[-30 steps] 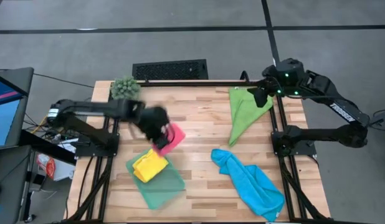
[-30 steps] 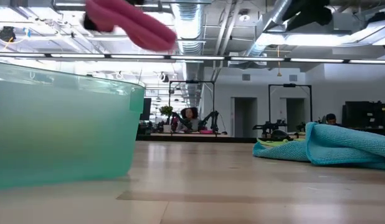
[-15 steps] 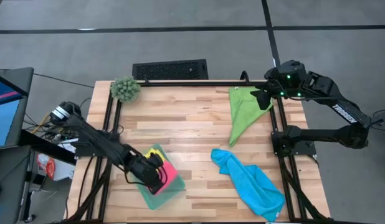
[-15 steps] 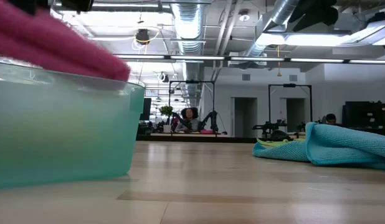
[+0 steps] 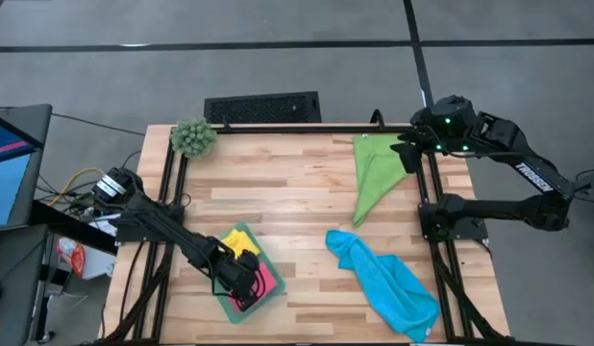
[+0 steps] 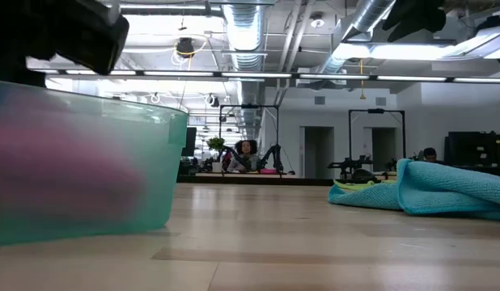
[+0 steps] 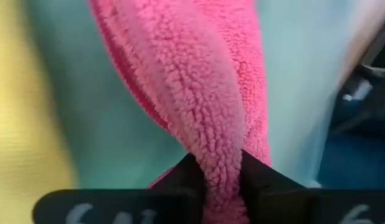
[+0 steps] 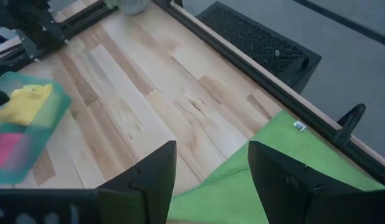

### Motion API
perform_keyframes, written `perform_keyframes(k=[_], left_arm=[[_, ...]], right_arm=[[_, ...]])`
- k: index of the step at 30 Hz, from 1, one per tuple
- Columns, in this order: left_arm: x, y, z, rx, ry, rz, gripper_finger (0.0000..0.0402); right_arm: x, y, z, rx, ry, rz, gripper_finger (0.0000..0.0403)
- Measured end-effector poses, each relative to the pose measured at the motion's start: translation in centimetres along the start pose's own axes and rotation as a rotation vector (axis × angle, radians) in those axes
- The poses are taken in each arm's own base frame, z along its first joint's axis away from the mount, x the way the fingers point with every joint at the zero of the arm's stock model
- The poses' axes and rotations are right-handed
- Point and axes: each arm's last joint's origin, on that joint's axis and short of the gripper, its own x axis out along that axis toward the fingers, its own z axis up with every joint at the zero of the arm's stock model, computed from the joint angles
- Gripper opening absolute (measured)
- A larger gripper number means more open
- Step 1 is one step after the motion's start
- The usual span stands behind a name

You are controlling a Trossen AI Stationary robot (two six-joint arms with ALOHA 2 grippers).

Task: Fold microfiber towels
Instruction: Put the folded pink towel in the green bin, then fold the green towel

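— Is there any lettering to read? asks the first.

— One word, the second answers: pale capitals run along the forearm of the right arm (image 5: 532,176) in the high view; they look like "TROSSEN", though the letters are small.

— And on the grippers?

— Pale characters sit on the dark bar of the left gripper (image 7: 220,171), under the pink towel (image 7: 205,81); the frame edge cuts them, so they cannot be read; the same goes for the marks on the right gripper (image 8: 211,162).

— The towels?

— The green towel (image 8: 255,180) carries a small white tag (image 8: 298,126); its print is too small to make out.
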Motion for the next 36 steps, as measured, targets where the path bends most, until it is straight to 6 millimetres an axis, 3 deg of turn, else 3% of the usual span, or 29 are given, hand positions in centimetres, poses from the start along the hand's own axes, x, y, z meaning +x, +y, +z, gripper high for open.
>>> perform_keyframes(k=[4,12,17,21,29,32,36], left_arm=[[0.0,0.5,-0.1,-0.025,0.023,0.043,0.0063],[-0.2,1.0,-0.3,-0.028,0.105,0.074,0.0163],[-0.9,1.2,0.4,-0.043,0.104,0.064,0.0198],[-2.9,1.6,0.3,-0.056,0.113,0.071,0.0205],[-9.0,2.9,0.4,-0.147,0.035,0.020,0.0206],[-11.0,3.6,2.1,-0.200,-0.115,-0.030,0.0206],[-12.6,4.8,6.0,-0.221,-0.343,-0.077,0.0206]], right_arm=[[-0.4,0.0,-0.2,-0.002,-0.015,0.002,0.0223],[-1.9,0.0,-0.8,-0.004,-0.065,0.009,0.0223],[-2.5,0.0,-1.1,-0.005,-0.086,0.012,0.0223],[-2.7,0.0,-1.2,0.004,-0.096,0.012,0.0223],[-2.5,-0.3,-2.1,0.019,0.013,-0.041,0.0223],[-2.1,-0.5,-2.5,0.037,0.085,-0.093,0.0223],[-1.5,-0.6,-2.5,0.054,0.140,-0.141,0.0223]])
